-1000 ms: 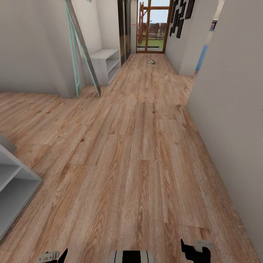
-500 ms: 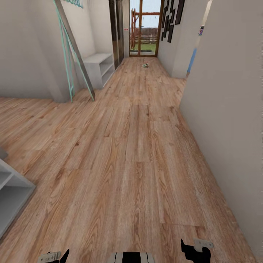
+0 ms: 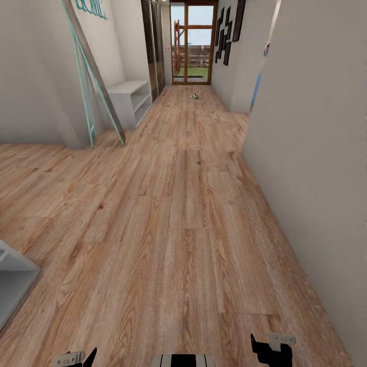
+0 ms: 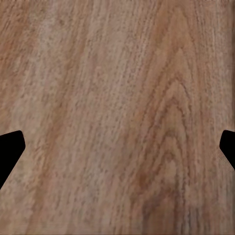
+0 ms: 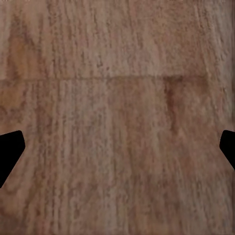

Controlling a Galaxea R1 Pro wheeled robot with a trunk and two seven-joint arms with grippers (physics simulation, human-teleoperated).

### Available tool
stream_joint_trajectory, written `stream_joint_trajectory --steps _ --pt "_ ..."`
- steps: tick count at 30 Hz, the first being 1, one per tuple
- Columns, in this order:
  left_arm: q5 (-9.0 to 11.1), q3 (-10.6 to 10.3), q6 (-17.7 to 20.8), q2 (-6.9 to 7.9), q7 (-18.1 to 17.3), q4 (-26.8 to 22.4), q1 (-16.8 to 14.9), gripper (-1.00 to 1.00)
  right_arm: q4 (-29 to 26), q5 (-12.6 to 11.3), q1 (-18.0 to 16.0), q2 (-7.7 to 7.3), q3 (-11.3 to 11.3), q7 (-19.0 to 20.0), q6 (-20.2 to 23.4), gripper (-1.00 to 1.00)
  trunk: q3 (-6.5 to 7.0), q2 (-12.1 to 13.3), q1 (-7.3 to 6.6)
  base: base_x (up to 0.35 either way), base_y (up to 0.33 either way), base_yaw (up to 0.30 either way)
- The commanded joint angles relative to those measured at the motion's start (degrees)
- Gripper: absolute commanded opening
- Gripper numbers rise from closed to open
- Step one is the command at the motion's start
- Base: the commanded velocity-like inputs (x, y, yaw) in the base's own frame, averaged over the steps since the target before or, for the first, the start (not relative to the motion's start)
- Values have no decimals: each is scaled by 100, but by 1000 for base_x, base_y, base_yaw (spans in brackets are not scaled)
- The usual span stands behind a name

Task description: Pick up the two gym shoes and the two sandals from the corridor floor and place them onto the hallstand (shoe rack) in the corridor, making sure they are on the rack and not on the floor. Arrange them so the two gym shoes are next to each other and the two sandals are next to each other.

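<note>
Looking down a long corridor, wood-plank floor (image 3: 183, 214) running to a glass door (image 3: 192, 43) at the far end. Landmark: the door. Just in front of it, on the floor, sits a small pale object with a bit of red and green (image 3: 194, 95), probably a gym shoe, too small to tell more. Sandals I can't make out.

Left of the door, along the left wall, stands the pale grey hallstand (image 3: 127, 99) with open shelves, nothing I can see on them. Nearer me than that, a teal-and-grey slanted frame (image 3: 94, 86) leans by the wall corner. Dark picture frames (image 3: 224, 33) hang on the wall right of the door. A grey shelf unit corner (image 3: 15, 278) sits far from the door, at my near left.

My left end effector (image 4: 117, 152) is spread wide, fingers (image 4: 9, 149) far apart, nothing held, bare floor beneath. My right end effector (image 5: 117, 152) is the same: wide apart, fingers (image 5: 10, 149) at the edges, holding nothing, over floor planks.
</note>
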Motion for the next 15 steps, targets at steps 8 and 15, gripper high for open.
stream_joint_trajectory --steps 8,15 --pt "58 6 6 1 -51 7 -3 100 7 42 -4 -1 -36 -19 -18 100 67 -1 -1 0 0 -99" --pt "55 -9 13 1 -55 6 -3 100 7 39 -4 -2 -36 -20 -18 100 130 -1 -1 0 0 -95"
